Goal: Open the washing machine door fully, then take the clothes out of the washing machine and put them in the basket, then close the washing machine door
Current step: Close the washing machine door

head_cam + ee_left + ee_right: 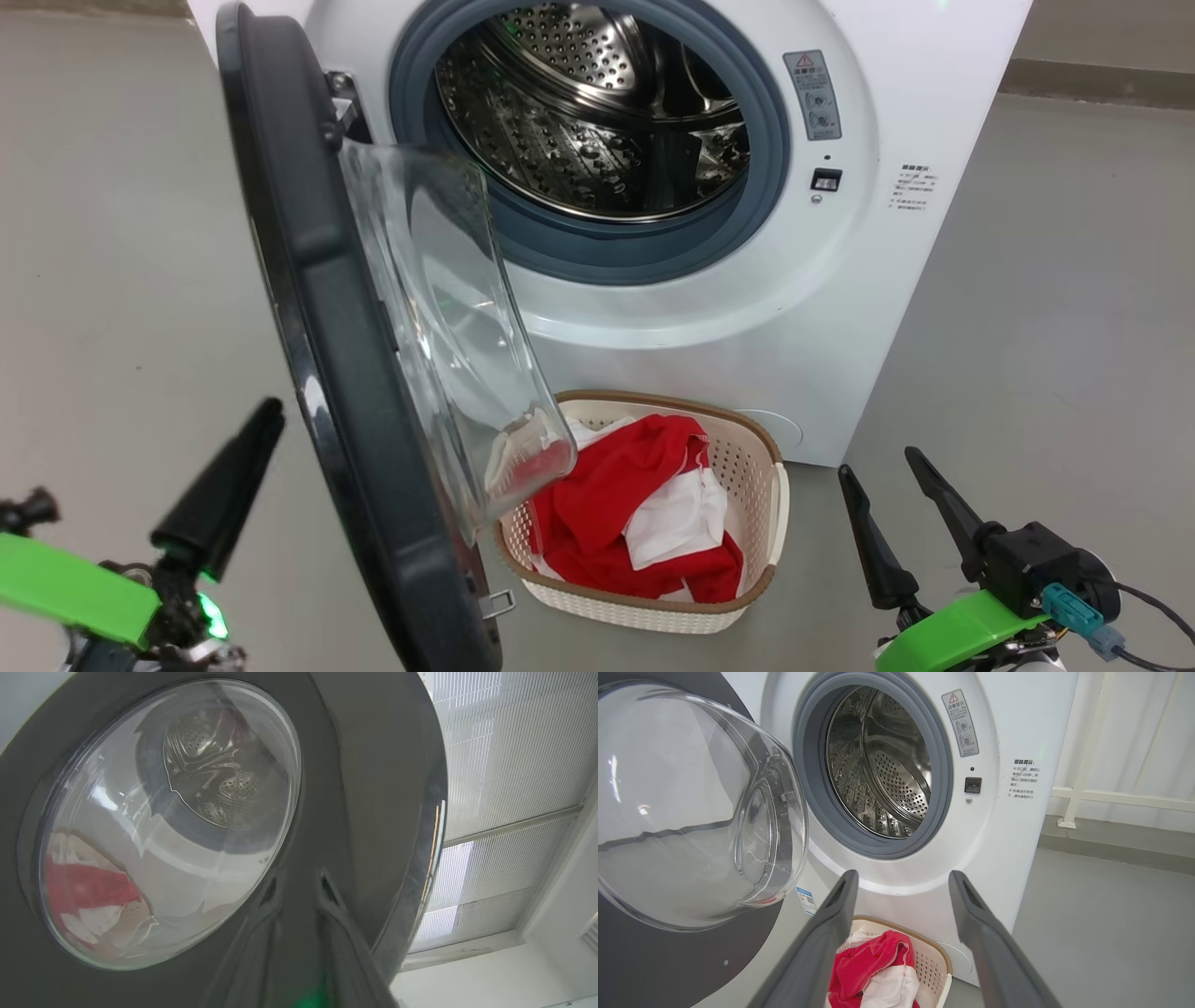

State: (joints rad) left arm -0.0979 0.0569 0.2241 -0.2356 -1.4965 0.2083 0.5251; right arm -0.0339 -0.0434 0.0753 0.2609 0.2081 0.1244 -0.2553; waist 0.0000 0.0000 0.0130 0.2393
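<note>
Washing machine door (345, 373) stands swung out on its left hinge, nearly edge-on to us, with the glass bowl bulging toward the drum side. We note the washing machine (840, 308) mouth open, grey gasket and steel drum in plain sight. The basket (761, 448) sits on the floor (1027, 327) just in front of the machine, partly under the door's lower edge. The clothes (607, 495), red with white, lie heaped inside it. Left gripper (269, 411) hangs close to the door's outer face, fingers (338, 924) near together. They are not fully closed. Right gripper (878, 464) sits low at right, jaws spread wide, empty.
</note>
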